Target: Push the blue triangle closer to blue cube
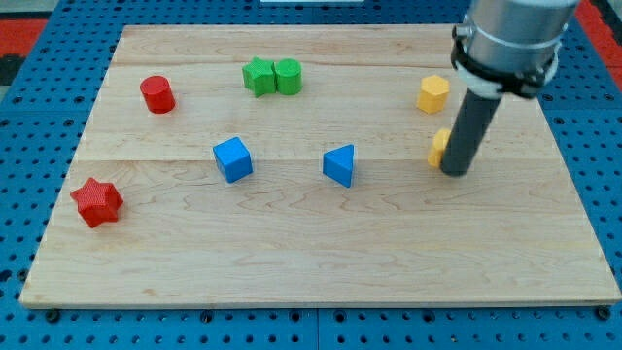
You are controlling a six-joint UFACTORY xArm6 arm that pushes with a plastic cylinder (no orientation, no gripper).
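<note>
The blue triangle (340, 164) lies near the middle of the wooden board (311, 253). The blue cube (232, 158) lies to its left, about a hand's width away. My tip (454, 172) is on the board to the right of the blue triangle, well apart from it. The rod partly hides a yellow block (439, 146) that sits right beside the tip on its left.
A yellow hexagon block (433, 93) lies above the tip. Two green blocks (272, 76) sit side by side at the top middle. A red cylinder (156, 94) is at the top left and a red star (96, 202) at the left edge.
</note>
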